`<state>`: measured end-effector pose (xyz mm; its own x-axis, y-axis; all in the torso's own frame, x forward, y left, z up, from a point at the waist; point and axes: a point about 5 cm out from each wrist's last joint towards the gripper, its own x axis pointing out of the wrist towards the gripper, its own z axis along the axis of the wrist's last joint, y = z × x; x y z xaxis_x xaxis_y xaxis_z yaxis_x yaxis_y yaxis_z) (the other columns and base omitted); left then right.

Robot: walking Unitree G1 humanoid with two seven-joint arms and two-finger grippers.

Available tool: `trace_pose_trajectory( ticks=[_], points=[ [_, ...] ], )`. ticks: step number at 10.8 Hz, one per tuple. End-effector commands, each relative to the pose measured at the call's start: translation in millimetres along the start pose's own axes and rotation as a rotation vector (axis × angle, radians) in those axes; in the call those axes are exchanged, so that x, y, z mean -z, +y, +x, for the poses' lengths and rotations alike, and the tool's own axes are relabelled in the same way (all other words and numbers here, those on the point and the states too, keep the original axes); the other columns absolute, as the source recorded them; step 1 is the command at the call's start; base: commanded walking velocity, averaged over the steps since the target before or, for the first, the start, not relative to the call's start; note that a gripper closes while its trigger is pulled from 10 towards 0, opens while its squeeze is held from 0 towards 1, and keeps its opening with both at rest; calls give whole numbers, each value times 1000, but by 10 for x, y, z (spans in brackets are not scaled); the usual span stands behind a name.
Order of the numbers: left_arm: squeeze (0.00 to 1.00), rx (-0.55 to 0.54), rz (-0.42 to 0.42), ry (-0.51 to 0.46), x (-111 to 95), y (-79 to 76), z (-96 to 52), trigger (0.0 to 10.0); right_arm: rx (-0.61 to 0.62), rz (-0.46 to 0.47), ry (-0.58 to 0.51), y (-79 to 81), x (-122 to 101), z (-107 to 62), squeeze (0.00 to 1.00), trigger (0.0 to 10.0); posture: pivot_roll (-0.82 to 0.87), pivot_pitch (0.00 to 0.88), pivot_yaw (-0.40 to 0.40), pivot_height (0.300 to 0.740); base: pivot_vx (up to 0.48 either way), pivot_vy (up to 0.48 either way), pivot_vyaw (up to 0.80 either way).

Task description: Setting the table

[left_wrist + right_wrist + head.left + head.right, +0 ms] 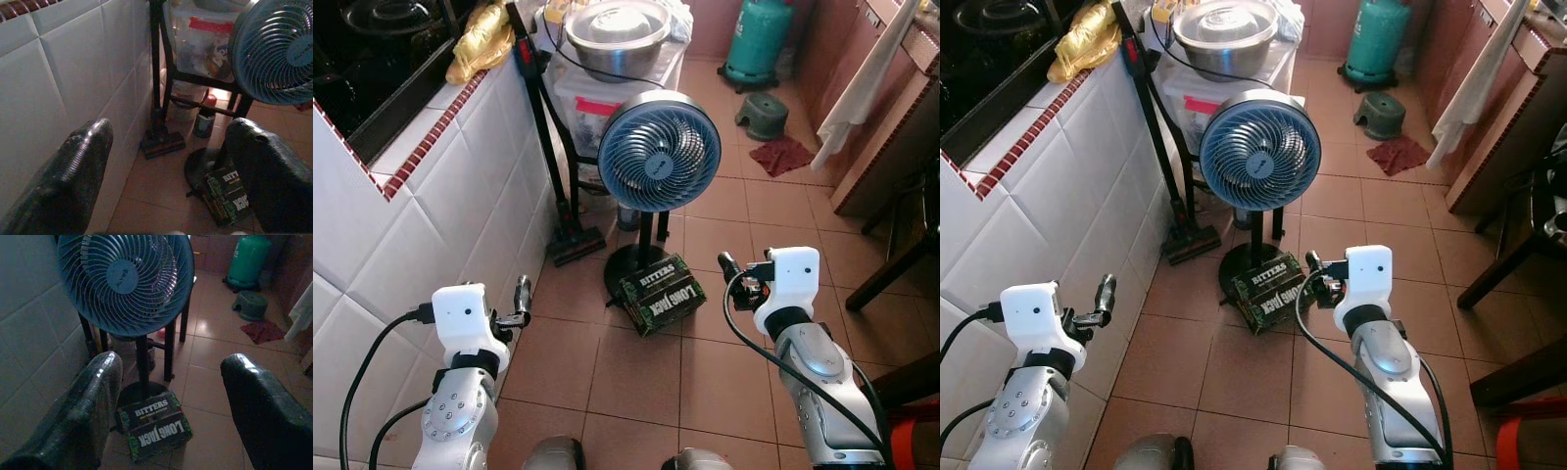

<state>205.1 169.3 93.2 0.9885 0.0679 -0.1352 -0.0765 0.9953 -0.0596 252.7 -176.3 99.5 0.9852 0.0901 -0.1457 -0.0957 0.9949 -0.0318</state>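
I want to set the table, but I see no plates, cups or spoons near me, so I think the job has not really begun and I must go and find them. The closest thing to a dish is the big metal bowl (618, 34), up on the rack behind the blue fan (658, 150).

I use the fan as my marker. My left pincer (521, 299) is held up in front of me, to the left of the fan and close to the white tiled wall (460, 186). Its two fingers are spread apart and nothing is in them. My right pincer (732, 269) is to the right of the fan and just past the dark box (661, 293) that lies on the floor at the fan's foot. Its fingers are spread wide too, and it carries nothing. I think I keep both up and ready like this because I have nothing to carry yet.

A stick vacuum (548, 157) leans on the wall, left of the fan. Far behind the fan stands a green gas tank (760, 39), with a little stool (762, 114) and a red rag (782, 155) on the floor near it. A white cloth (862, 83) hangs at the right, well apart from the fan.
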Motion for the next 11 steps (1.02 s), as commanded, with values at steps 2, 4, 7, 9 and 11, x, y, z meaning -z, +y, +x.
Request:
trace_pose_trajectory(
  ticks=[2,4,7,9,11],
  points=[
    [0,7,14,6,0,12,-9,10000,12,7,-8,-14,-20,-11,0,10000,-22,58,37,740,0,0,0],
    [0,7,14,6,0,12,-9,10000,12,7,-8,-14,-20,-11,0,10000,-22,58,37,740,0,0,0],
    [0,7,14,6,0,12,-9,10000,12,7,-8,-14,-20,-11,0,10000,-22,58,37,740,0,0,0],
    [0,7,14,6,0,12,-9,10000,12,7,-8,-14,-20,-11,0,10000,-22,58,37,740,0,0,0],
    [0,7,14,6,0,12,-9,10000,12,7,-8,-14,-20,-11,0,10000,-22,58,37,740,0,0,0]
  ],
)
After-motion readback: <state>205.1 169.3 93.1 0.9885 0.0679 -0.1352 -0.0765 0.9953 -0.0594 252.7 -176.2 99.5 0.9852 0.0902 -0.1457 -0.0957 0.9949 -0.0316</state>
